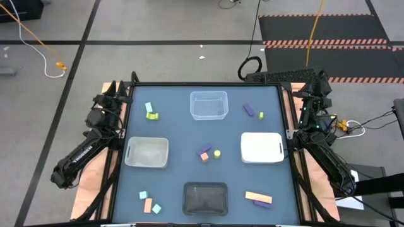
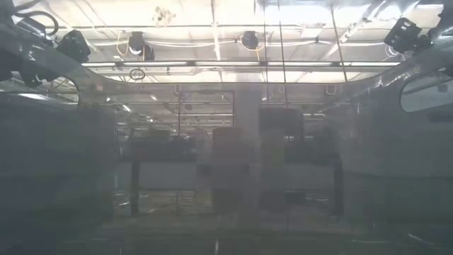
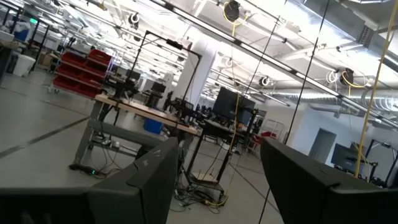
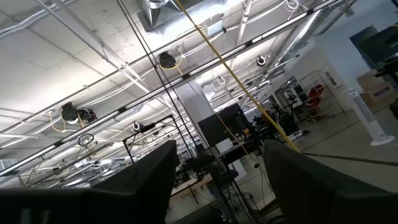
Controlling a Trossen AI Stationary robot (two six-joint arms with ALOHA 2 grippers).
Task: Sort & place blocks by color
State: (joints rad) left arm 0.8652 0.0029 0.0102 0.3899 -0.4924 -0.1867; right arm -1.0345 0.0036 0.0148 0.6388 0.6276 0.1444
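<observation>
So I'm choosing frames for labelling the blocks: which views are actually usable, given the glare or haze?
High view: evenly lit, no glare, blocks distinct on the table. Low view: hazy and washed out, as though seen through a translucent wall, ceiling lights flaring; no blocks discernible. Both wrist views: aimed up into the room, bright ceiling lights, no table or blocks visible.

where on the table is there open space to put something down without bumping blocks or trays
Bare mat lies between the clear tray and the black tray left of centre, beside the translucent tray. The strip between the white tray and the orange and purple bars is also free. The centre cluster and the near-left blocks are crowded.
</observation>
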